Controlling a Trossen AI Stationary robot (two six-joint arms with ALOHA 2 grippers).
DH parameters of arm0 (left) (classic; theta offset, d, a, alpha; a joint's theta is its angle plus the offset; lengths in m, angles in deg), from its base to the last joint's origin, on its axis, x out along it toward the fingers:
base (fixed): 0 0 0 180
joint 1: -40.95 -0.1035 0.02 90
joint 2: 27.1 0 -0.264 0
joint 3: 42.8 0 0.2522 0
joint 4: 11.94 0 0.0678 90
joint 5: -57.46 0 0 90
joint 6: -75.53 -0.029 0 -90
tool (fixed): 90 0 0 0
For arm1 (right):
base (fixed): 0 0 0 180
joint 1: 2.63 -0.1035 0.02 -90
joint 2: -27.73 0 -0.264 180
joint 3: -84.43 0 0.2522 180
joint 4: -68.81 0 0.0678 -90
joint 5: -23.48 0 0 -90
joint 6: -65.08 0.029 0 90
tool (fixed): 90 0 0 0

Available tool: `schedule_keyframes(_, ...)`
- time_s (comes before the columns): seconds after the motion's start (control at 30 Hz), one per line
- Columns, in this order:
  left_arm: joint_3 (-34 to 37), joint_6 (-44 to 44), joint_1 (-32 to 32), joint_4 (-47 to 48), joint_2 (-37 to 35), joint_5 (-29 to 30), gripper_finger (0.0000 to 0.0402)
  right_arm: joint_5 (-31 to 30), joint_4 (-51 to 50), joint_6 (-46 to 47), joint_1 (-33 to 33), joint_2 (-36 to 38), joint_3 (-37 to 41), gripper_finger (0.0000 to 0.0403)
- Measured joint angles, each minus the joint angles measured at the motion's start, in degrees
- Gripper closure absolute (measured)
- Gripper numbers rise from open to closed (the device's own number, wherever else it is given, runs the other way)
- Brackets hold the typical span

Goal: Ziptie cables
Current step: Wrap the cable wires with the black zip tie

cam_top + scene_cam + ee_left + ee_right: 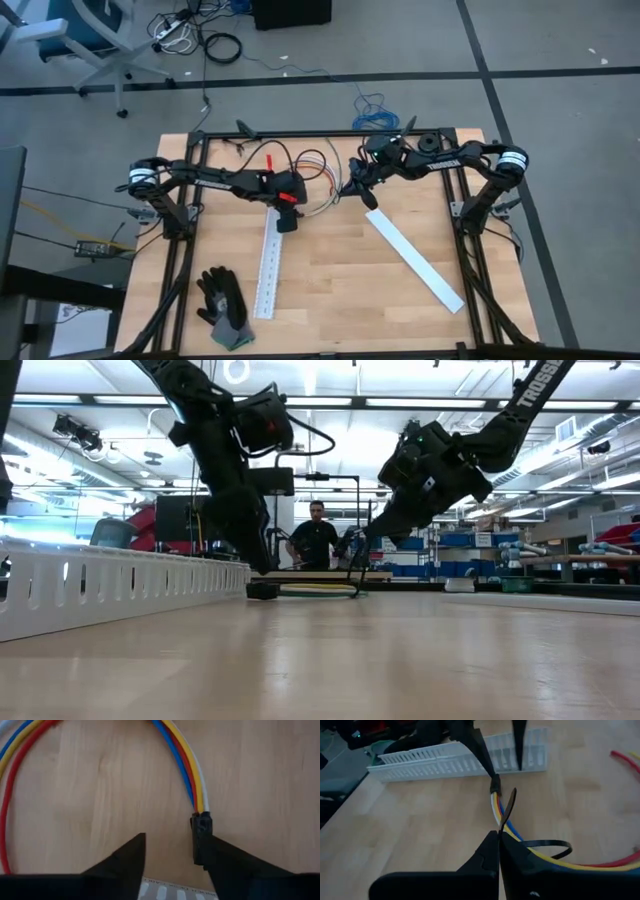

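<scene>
Overhead, both arms reach inward above cables (318, 178).

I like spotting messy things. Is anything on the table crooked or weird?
Yes. One smooth white strip lies slanted across the table, while the white slotted strip lies nearly straight. A black glove also lies crumpled near the front edge.

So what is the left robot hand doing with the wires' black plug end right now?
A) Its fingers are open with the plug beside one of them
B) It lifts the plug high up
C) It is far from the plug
A: in the left wrist view the left gripper has its fingers spread, and the black plug end of the cables lies on the table against one finger.
</scene>
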Motion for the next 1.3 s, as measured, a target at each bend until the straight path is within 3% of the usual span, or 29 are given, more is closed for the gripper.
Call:
schedule_keyframes(0.17, 0.0, 0.2, -0.1, -4.2, -0.2, 0.0, 0.0158, -0.5, 1.5, 0.4, 0.0, 0.0, 0.0, 0.0403)
schedule_keyframes(0.47, 0.0, -1.6, -0.2, -28.2, 2.3, -0.1, 0.0165, -0.7, 1.9, 0.1, 0.0, 0.1, 0.0, 0.0403)
schedule_keyframes(0.77, 0.0, 1.4, -0.5, -42.9, 8.8, 0.9, 0.0199, -2.0, 3.2, 0.1, 0.0, 0.1, 0.0, 0.0403)
schedule_keyframes(1.3, 0.1, 3.8, -0.5, -47.9, 10.5, -1.0, 0.0293, -2.2, 4.5, 0.1, 0.0, 0.1, 0.0, 0.0403)
